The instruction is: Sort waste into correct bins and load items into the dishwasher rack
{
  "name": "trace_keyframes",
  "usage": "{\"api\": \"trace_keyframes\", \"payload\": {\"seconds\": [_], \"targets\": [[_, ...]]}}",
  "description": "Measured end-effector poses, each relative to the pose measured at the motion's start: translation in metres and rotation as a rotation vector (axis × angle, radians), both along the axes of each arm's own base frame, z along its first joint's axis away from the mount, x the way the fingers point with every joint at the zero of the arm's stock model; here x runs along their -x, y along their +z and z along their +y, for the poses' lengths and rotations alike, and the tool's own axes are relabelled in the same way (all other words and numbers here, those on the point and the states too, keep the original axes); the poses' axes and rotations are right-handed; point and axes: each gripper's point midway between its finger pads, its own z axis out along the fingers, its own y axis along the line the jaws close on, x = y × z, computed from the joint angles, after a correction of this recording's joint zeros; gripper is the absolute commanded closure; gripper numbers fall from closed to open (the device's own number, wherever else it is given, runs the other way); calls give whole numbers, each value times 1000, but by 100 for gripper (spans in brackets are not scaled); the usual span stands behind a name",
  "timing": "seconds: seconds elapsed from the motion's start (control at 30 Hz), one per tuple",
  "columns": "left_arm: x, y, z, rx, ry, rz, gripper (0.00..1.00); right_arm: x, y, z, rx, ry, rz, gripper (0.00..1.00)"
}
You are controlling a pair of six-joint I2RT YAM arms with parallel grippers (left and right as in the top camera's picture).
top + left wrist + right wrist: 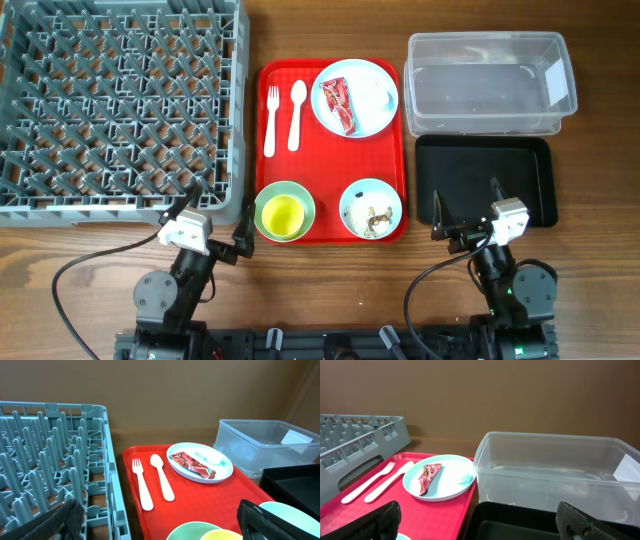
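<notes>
A red-and-white wrapper lies on the pale blue plate at the back of the red tray; both show in the left wrist view and right wrist view. A white fork and spoon lie beside the plate. A yellow cup sits in a green bowl. A second bowl holds brownish food scraps. The grey dishwasher rack is at left. The clear tub and black tray are at right. My left gripper and right gripper are open and empty.
The red serving tray lies in the middle between rack and bins. Cables run along the table's front edge by both arm bases. Bare wood shows in front of the tray.
</notes>
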Motion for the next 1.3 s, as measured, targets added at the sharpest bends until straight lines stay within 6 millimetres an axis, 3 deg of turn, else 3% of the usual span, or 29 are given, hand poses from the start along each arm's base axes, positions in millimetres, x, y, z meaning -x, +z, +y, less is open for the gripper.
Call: {"api": "trace_keyframes", "payload": {"seconds": [0.73,0.9,1.0,1.2,1.3], "targets": [[0,0,0,0,0,0,0,0,0,0,-1,1,0,0],[0,1,-1,1,-8,-4,0,0,0,1,-88,5,19,0],[3,14,-10,9,-59,-60,0,1,0,4,-170,20,39,0],[14,45,-27,54,-175,-160,0,10,3,29,-254,164,76,0],[23,64,-33,78,-222,-163,0,19,23,38,-278,226,98,0]]}}
